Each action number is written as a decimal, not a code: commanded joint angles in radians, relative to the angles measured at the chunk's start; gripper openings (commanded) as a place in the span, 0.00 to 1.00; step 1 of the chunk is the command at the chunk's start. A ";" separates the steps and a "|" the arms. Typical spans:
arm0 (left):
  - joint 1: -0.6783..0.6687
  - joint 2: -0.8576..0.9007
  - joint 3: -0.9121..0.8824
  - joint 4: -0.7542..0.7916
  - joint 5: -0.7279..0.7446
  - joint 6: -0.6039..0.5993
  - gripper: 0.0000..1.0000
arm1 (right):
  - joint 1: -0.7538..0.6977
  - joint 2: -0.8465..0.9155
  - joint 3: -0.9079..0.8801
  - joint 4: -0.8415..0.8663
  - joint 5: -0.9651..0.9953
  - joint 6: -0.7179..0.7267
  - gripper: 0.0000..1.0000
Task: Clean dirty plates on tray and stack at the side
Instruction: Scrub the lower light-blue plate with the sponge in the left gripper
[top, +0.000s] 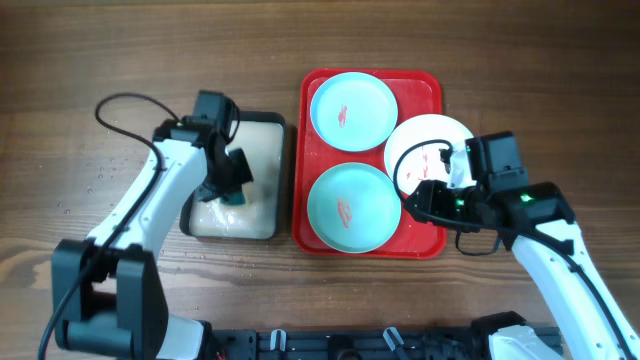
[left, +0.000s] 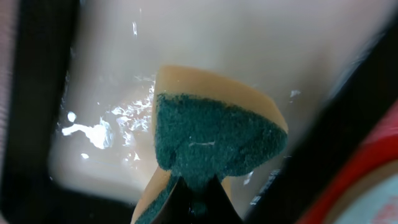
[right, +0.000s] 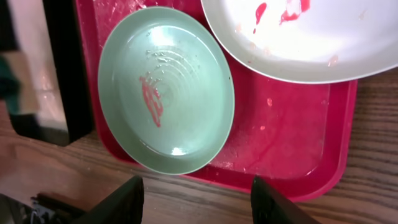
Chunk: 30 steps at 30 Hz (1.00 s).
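The red tray (top: 432, 88) holds two light blue plates, one at the far end (top: 352, 110) and one at the near end (top: 352, 207), each with a red smear. A white plate (top: 425, 145) with red smears rests over the tray's right rim. My left gripper (top: 236, 178) is shut on a green and yellow sponge (left: 211, 134) over the cream tray. My right gripper (right: 199, 199) is open and empty above the tray's near right corner (right: 292, 143). The right wrist view shows the near blue plate (right: 168, 87) and the white plate (right: 298, 37).
A cream tray with a black rim (top: 268, 218) holds wet film and stands just left of the red tray. Its wet floor (left: 249, 37) shows under the sponge. Bare wood table (top: 500, 40) lies to the right of the red tray.
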 joint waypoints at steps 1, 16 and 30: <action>-0.005 -0.094 0.082 -0.024 -0.006 0.020 0.04 | 0.055 0.069 -0.049 0.054 0.056 0.034 0.56; -0.301 -0.036 0.066 0.160 0.219 -0.141 0.04 | 0.082 0.488 -0.051 0.369 0.088 0.071 0.07; -0.507 0.334 0.087 0.157 -0.309 -0.378 0.04 | 0.082 0.488 -0.051 0.361 0.092 0.070 0.04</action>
